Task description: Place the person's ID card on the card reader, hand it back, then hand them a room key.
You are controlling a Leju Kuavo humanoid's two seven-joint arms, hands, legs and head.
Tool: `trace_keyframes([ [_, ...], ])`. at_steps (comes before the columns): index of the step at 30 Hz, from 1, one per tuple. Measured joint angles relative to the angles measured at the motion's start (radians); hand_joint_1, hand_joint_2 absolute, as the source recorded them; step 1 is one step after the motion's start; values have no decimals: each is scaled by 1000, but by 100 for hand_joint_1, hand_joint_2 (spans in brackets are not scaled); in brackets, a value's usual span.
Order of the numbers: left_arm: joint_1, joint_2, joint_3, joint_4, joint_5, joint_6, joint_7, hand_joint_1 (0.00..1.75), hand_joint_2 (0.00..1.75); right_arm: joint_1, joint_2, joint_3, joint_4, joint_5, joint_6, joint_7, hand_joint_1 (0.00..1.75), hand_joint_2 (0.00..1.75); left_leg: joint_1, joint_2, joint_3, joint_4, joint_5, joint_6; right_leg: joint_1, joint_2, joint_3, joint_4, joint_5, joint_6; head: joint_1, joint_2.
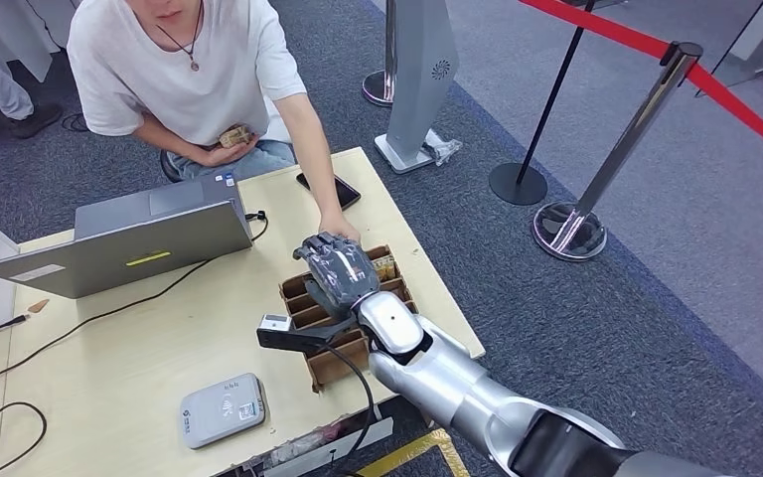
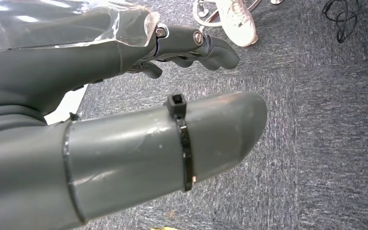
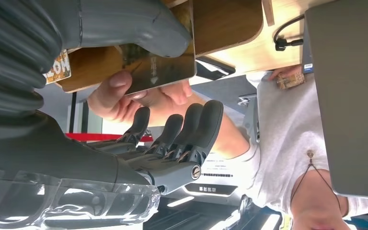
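Observation:
My right hand (image 1: 336, 270) reaches over a cardboard box (image 1: 330, 366) of card slots at the table's right edge. A brown room key card (image 3: 158, 64) lies under my thumb (image 3: 124, 24), while my fingers (image 3: 191, 129) stretch out apart from it. The person's hand (image 3: 124, 98) pinches the card's edge, between the card and my fingers; their hand (image 1: 339, 228) sits just beyond mine. The grey-white card reader (image 1: 221, 409) rests near the table's front edge. My left hand (image 2: 124, 96) hangs over grey carpet, holding nothing, fingers (image 2: 211, 48) loosely apart.
An open laptop (image 1: 129, 234) with cables stands at the table's back left. A black phone (image 1: 328, 189) lies by the person's arm. A seated person (image 1: 189, 70) faces me. Stanchions (image 1: 568, 227) with red rope and a kiosk base (image 1: 412, 149) stand to the right.

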Motion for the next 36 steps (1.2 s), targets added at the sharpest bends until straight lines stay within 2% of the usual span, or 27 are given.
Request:
trace_keyframes([
  [15,1,0,1,0,0,0,-3,0,0,35,-13,-25,-39,36,19,10,86,175,0,0,0,0,0,0,0,0,0,0,0,0,0,0],
  [22,2,0,1,0,0,-1,-3,0,0,45,-22,-31,-43,52,21,10,136,175,0,0,0,0,0,0,0,0,0,0,0,0,0,0],
  [36,5,0,2,0,0,0,-6,0,0,50,-31,-39,-51,54,34,9,173,175,0,0,0,0,0,0,0,0,0,0,0,0,0,0],
])
